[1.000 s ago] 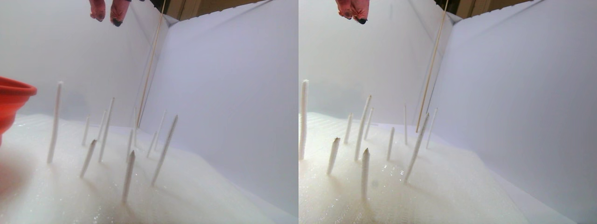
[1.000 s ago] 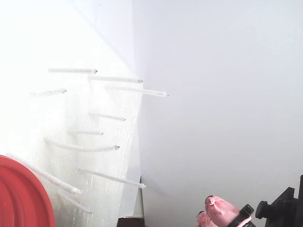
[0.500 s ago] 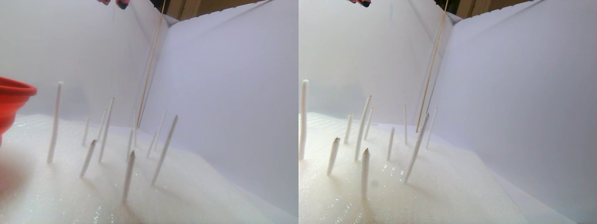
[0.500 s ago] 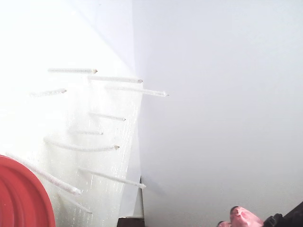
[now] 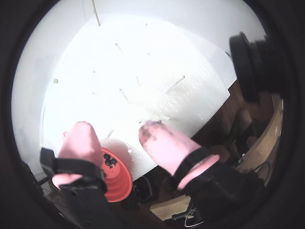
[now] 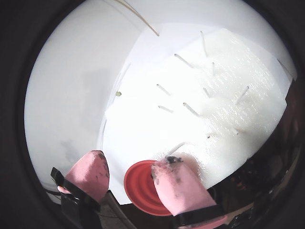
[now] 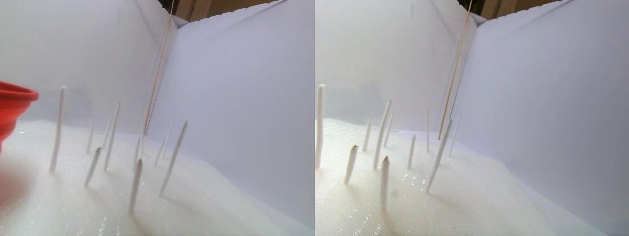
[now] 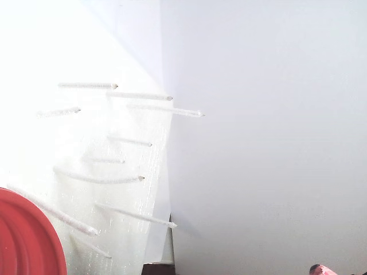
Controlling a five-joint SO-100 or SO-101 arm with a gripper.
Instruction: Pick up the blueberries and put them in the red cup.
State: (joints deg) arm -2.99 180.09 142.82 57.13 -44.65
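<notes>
**A:** While both wrist views look down from high above, where do those small near-black round blueberries (image 5: 110,162) sit?

**B:** Inside the bright red ridged plastic cup (image 5: 119,177), clustered on its floor. In a wrist view the cup lies at about seven o'clock, partly hidden behind one pink finger (image 5: 80,149). I cannot count the berries surely; they form one small dark clump.

**A:** And the black gripper with the pink-covered tips (image 5: 116,133)?

**B:** Spread wide, with nothing between the two tips. In a wrist view the cup (image 6: 140,186) shows through the gap at six o'clock, well below the tips.

**A:** What surrounds the cup?

**B:** A white foam pad (image 6: 228,95) stuck with thin white upright sticks (image 7: 57,129), all bare at their tips. In the stereo pair view the cup's rim (image 7: 14,96) peeks in at nine o'clock, beside the tallest stick. White panel walls (image 7: 236,88) enclose the pad.

**A:** Does the fixed view show the arm?

**B:** Only a pink sliver (image 8: 321,269) at five o'clock; the cup (image 8: 26,238) sits at seven o'clock.
</notes>
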